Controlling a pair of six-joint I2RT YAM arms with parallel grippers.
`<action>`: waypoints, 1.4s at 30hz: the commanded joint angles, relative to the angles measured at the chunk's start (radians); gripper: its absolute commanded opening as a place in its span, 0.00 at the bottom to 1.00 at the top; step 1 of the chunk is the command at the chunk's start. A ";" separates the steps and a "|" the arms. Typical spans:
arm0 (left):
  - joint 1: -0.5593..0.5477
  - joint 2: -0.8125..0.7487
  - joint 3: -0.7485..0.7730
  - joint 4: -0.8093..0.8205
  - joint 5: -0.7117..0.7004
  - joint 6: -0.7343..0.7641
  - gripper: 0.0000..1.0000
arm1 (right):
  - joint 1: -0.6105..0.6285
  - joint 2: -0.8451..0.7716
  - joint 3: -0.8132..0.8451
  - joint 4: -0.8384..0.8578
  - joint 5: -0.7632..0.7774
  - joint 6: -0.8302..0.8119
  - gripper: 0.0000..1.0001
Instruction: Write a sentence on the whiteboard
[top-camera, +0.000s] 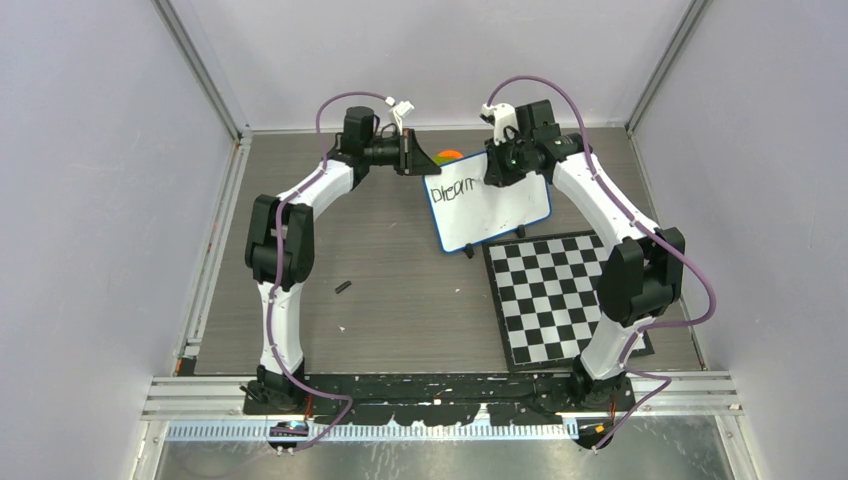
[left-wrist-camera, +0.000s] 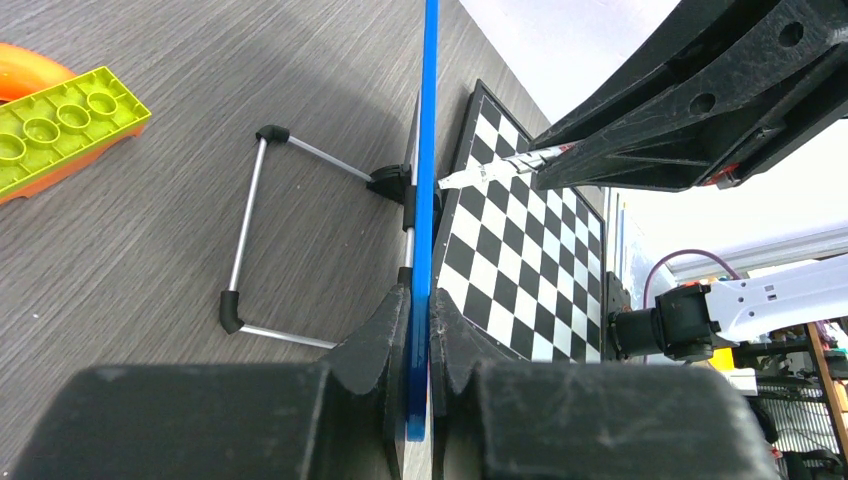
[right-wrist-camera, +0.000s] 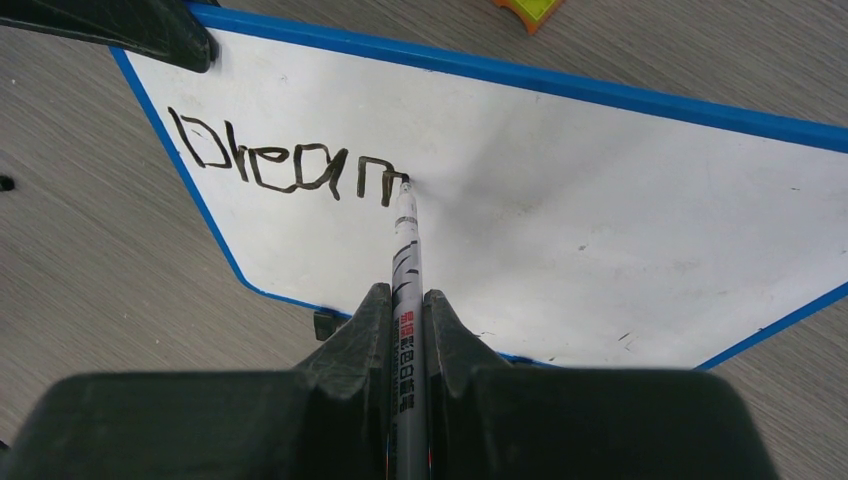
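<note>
- Grey desk (top-camera: 400, 260) bears the whiteboard (top-camera: 480, 215), propped upright just behind the checkered board (top-camera: 555, 300).
- Left fingers (left-wrist-camera: 395, 340) pinch its thin rim; it looks light, stiff and tippy, so an edge hold suits it.
- Right fingers (right-wrist-camera: 372, 325) clamp the marker (right-wrist-camera: 405, 240), its tip ending the lettering (right-wrist-camera: 270, 165).

marker (right-wrist-camera: 409, 262) tip against whiteboard (right-wrist-camera: 600, 200)

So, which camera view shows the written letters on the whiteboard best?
The right wrist view: the lettering reads "Dream", large and sharp. The top external view shows it small; the left wrist view shows only the whiteboard edge-on.
</note>
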 joint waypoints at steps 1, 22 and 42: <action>-0.023 -0.024 -0.017 -0.057 -0.001 0.023 0.00 | -0.006 -0.026 -0.025 0.038 0.012 -0.011 0.00; -0.025 -0.024 -0.014 -0.058 0.003 0.028 0.00 | -0.008 -0.094 -0.021 0.009 0.003 -0.006 0.00; -0.025 -0.031 0.005 -0.172 0.028 0.115 0.00 | -0.055 -0.095 0.031 -0.009 -0.124 0.038 0.00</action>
